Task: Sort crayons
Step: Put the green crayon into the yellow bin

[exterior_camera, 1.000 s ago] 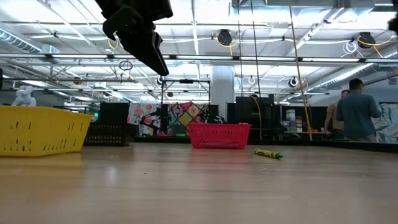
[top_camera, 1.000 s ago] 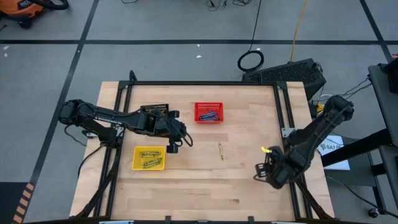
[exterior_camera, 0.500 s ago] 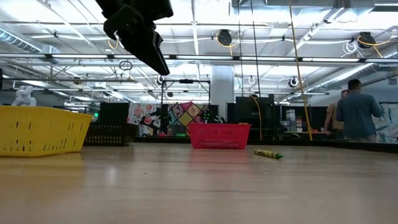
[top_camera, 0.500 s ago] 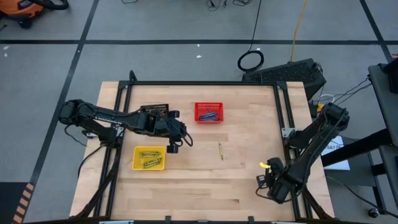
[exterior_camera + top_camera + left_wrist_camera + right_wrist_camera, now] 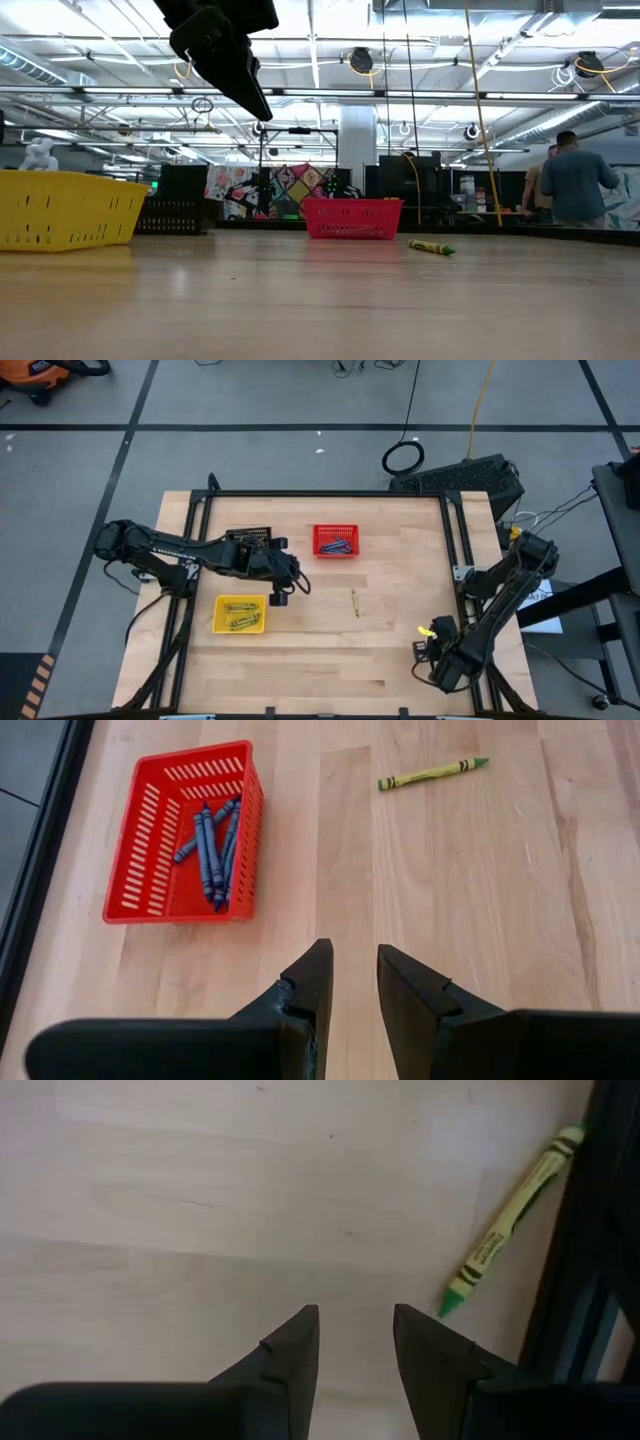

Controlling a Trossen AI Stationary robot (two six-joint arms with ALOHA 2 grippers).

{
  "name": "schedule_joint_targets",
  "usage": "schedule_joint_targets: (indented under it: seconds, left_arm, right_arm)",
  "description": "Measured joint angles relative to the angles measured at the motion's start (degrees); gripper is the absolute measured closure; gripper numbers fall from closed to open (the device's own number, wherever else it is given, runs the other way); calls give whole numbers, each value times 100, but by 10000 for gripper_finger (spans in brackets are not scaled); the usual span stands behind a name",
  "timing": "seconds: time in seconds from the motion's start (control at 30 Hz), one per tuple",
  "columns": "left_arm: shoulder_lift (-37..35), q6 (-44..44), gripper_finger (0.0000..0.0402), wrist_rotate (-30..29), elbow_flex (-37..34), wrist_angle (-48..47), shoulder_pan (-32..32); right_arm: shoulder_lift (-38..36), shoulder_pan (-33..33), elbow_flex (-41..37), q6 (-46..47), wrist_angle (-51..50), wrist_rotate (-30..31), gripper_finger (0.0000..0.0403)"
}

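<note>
One yellow-green crayon (image 5: 354,602) lies loose on the wooden table near its middle; it also shows in the left wrist view (image 5: 432,773) and the low view (image 5: 431,246). A second yellow-green crayon (image 5: 508,1225) lies beside the dark rail at the table's right edge. My left gripper (image 5: 352,960) hangs open above the table between the yellow basket and the red basket, with nothing between its fingers. My right gripper (image 5: 355,1320) points down over bare wood near the right near corner (image 5: 425,652), open and empty, the second crayon a little to one side of it.
A red basket (image 5: 336,541) at the far middle holds several blue crayons (image 5: 210,845). A yellow basket (image 5: 240,614) on the left holds yellow-green crayons. A black basket (image 5: 250,538) sits partly under my left arm. Black frame rails (image 5: 460,560) run along the table's sides.
My right gripper has sunk and gone toward the table's near edge, most of it in the earlier half second, turning a little at the wrist. Its fingers keep the same gap.
</note>
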Motion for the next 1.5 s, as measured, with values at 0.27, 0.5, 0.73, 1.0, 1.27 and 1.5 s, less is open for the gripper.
schedule_joint_targets:
  seconds: [0.27,0.5,0.73,1.0,1.27,1.5]
  left_arm:
    - [0,-1,320,2,0,-7,0]
    - [0,-2,320,2,0,-4,0]
    - [0,-129,320,2,0,-2,0]
    - [0,-151,320,24,-2,0,0]
    - [0,-151,320,36,-2,75,0]
    - [0,-151,320,41,-2,105,0]
  right_arm:
    - [88,103,0,90,-328,-514,284]
    - [88,268,0,222,-410,-890,284]
    - [88,265,-299,218,-206,-884,284]
    - [83,229,-862,172,430,-901,284]
    - [79,209,-901,25,327,-900,284]
    - [57,205,-1403,13,1013,-1028,312]
